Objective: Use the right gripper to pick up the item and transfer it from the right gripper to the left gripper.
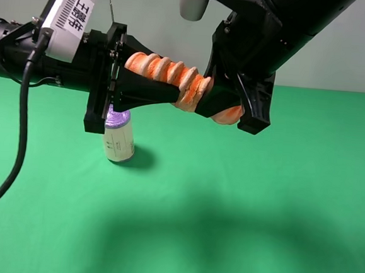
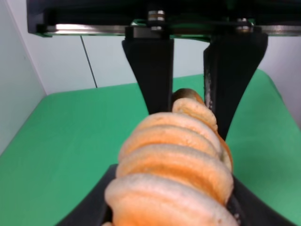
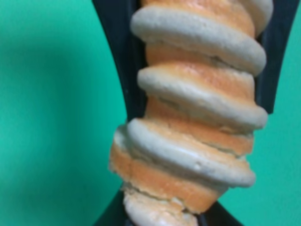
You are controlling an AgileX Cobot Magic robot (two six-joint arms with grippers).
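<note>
- The right tool [image 1: 232, 109] is clamped on one end of the loaf [image 1: 165, 69] and holds it in the air above the table [image 1: 260, 199].
- The loaf's long axis runs from there toward the left tool [image 1: 195, 93], whose two fingers straddle it lengthwise; whether they press it cannot be told.
- Count: two tools, one loaf, and one can [image 1: 119, 141] standing under the left tool.

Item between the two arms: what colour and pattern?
The item is orange with pale cream spiral ridges; clearest in the right wrist view.
</note>
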